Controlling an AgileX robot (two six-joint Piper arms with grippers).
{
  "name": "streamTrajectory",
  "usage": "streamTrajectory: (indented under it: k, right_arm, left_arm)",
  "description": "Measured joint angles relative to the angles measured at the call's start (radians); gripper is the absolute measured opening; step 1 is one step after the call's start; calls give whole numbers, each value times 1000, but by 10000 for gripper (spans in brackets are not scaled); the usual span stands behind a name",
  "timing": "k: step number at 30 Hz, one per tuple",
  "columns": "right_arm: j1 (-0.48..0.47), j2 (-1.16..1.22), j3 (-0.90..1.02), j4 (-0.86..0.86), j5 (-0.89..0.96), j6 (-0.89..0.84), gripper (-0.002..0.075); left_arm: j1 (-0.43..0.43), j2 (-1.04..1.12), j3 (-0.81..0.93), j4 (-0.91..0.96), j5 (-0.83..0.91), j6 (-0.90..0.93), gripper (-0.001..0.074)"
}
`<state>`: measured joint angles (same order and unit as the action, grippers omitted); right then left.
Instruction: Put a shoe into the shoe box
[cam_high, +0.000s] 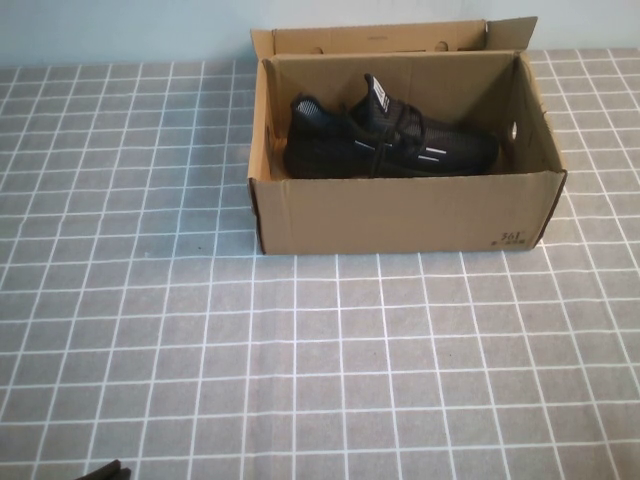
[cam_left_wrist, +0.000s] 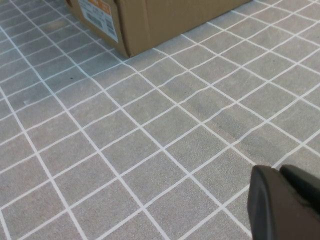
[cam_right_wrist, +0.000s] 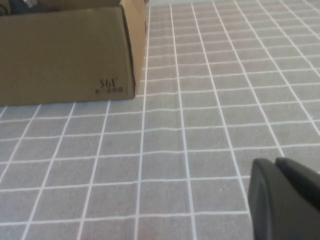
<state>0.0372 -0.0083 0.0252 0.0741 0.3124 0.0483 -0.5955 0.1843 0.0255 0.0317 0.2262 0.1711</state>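
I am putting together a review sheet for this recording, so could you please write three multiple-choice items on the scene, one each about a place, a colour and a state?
1. Where is the black sneaker?
A. On the table in front of the box
B. Inside the shoe box
C. Held by a gripper

2. What colour is the checked tablecloth?
A. Grey with white lines
B. Red with black lines
C. Plain green

3. How does the box's flap lid stand?
A. Folded shut over the shoe
B. Open, standing up at the far side
C. Torn off, lying on the table

Answers: 1 B, the shoe lies between the box walls. 2 A, grey squares with white lines. 3 B, the flap rises behind the open top.

The left gripper and the right gripper hang over bare cloth, away from the box.
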Motion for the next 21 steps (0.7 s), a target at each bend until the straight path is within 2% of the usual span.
streamTrajectory:
  k: [21]
  right_arm:
    - [0,0,0,0,29,0,-16]
  left_arm:
    - [0,0,0,0,0,0,-1]
